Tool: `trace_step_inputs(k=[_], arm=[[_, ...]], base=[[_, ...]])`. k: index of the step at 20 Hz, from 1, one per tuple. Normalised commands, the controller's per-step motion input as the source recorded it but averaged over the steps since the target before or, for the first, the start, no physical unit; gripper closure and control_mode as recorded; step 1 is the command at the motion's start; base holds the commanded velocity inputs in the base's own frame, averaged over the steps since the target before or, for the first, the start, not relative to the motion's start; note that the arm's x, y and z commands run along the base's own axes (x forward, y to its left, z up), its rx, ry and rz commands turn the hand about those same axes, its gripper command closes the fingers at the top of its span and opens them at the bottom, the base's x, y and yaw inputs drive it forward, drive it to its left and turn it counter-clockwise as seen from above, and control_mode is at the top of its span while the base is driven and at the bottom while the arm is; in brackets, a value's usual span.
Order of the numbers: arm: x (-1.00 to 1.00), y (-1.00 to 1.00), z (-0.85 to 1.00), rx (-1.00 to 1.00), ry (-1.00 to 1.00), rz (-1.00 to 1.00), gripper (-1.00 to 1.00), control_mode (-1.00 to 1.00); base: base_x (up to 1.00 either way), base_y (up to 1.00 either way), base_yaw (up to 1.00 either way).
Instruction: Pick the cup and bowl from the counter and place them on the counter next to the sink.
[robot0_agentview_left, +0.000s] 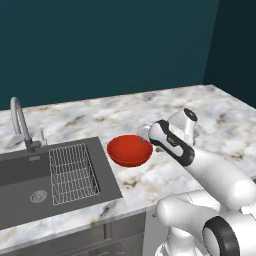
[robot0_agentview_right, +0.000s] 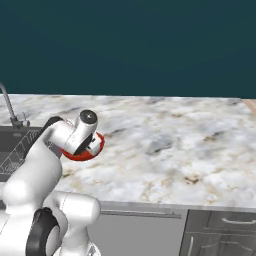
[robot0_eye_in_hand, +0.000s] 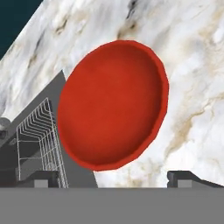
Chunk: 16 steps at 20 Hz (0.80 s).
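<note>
Item: jaws parted over red bowl by sink — hazards noted

Two-finger gripper (robot0_eye_in_hand: 113, 177), dark tips wide apart and holding nothing, poised just above the shallow round glossy red bowl (robot0_eye_in_hand: 112, 105); the bowl rests upright on the white-grey veined marble counter (robot0_agentview_left: 165, 107), just beside the right edge of the dark grey recessed sink (robot0_agentview_left: 25, 180) with wire rack (robot0_agentview_left: 72, 172). Risks, as judged: a withdrawing fingertip catching the rim could tip the bowl or nudge it over the sink edge into the basin. The green cup's whereabouts cannot be told here.
</note>
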Motion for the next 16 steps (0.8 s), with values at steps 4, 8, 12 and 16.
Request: trace_step_inputs(k=[4, 8, 12, 16], arm=[[-0.39, 0.0, 0.46, 0.0, 0.12, 0.28, -1.0, -1.0], [-0.65, -0.01, 0.17, 0.0, 0.02, 0.13, -1.0, -1.0], [-0.83, 0.0, 0.13, 0.0, 0.0, 0.07, -1.0, -1.0], [-0.91, -0.04, 0.12, 0.0, -0.01, 0.04, -1.0, -1.0]], base=[[0.0, 0.0, 0.0], [0.0, 0.0, 0.0], [0.0, 0.0, 0.0], [0.0, 0.0, 0.0]])
